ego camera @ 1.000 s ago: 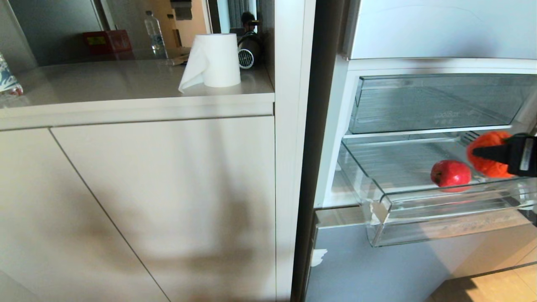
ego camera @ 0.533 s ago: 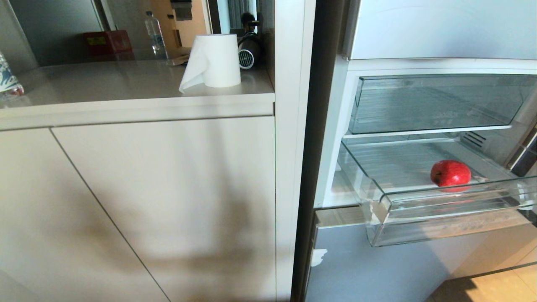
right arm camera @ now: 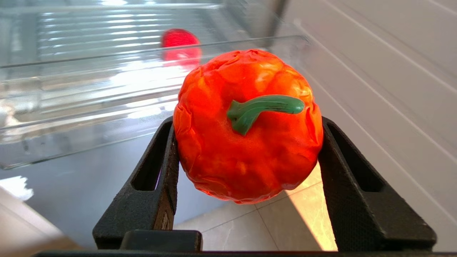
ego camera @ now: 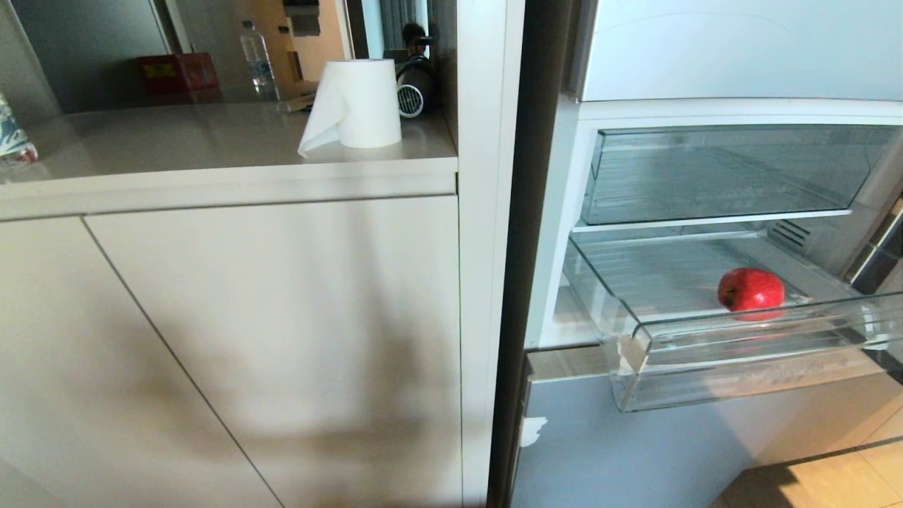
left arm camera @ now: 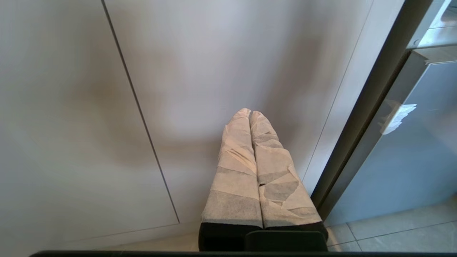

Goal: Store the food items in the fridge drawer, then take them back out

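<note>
1. The orange-red fruit (right arm camera: 248,125), wrinkled, with a green stem (right arm camera: 262,109) facing the wrist camera, is clamped between the two black fingers (right arm camera: 153,178) of the right gripper (right arm camera: 246,153). It is outside the drawer, in front of its clear front wall and above the tiled floor (right arm camera: 250,228).
2. The red apple (ego camera: 750,291) lies inside the fridge drawer (ego camera: 705,367), on the ribbed floor near the front lip and toward the drawer's right half.
3. The fridge drawer is pulled out; the upper clear bin (ego camera: 719,176) sits above it and the pale-blue panel (ego camera: 635,451) below.
4. The right gripper does not appear in the head view.
5. The left gripper (left arm camera: 251,116) has its tape-wrapped fingers pressed together, holding nothing. It points at the beige cabinet door (left arm camera: 214,64), low beside the fridge edge.
6. On the countertop (ego camera: 176,141) stands a paper towel roll (ego camera: 356,106), with a water bottle (ego camera: 257,60) farther back.
</note>
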Robot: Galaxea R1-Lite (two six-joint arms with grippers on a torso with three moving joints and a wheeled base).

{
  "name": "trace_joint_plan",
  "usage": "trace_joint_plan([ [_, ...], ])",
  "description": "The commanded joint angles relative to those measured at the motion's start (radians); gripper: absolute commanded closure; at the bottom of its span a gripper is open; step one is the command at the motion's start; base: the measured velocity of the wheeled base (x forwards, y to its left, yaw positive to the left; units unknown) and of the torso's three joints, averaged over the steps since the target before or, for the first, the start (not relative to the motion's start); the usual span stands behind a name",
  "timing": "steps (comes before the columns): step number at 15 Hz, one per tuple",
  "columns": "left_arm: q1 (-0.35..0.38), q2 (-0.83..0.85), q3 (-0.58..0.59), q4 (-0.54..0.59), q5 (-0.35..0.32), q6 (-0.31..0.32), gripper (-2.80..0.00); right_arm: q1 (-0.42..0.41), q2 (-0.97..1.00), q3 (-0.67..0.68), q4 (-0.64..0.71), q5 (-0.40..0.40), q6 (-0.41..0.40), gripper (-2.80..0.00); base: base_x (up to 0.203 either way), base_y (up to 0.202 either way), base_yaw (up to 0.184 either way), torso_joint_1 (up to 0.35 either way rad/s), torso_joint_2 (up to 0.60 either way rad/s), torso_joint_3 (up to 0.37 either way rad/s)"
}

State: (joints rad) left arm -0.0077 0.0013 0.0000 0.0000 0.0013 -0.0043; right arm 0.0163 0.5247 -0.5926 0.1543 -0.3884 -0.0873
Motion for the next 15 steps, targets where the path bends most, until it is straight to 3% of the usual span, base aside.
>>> trace_joint_plan([
  [1,0.000,0.000,0.000,0.000,0.000,0.000,0.00,-0.071,-0.015,0.029,0.002,0.066,0.003,0.00,-0.004,0.004,-0.056,-0.002,-0.01,0.007],
  [7,0.000,0.000,0.000,0.000,0.000,0.000,0.00,-0.357,-0.007,0.053,0.002,0.174,0.043,0.00,-0.001,0.005,-0.163,0.002,0.00,0.003],
  [12,0.000,0.000,0.000,0.000,0.000,0.000,0.00,-0.621,0.027,0.065,-0.001,0.331,0.066,0.00,-0.001,0.008,-0.177,0.001,0.00,0.003],
  [15,0.000,0.000,0.000,0.000,0.000,0.000,0.00,-0.783,0.092,0.088,-0.089,0.400,0.063,0.00,0.002,0.007,-0.164,0.003,0.00,0.003],
])
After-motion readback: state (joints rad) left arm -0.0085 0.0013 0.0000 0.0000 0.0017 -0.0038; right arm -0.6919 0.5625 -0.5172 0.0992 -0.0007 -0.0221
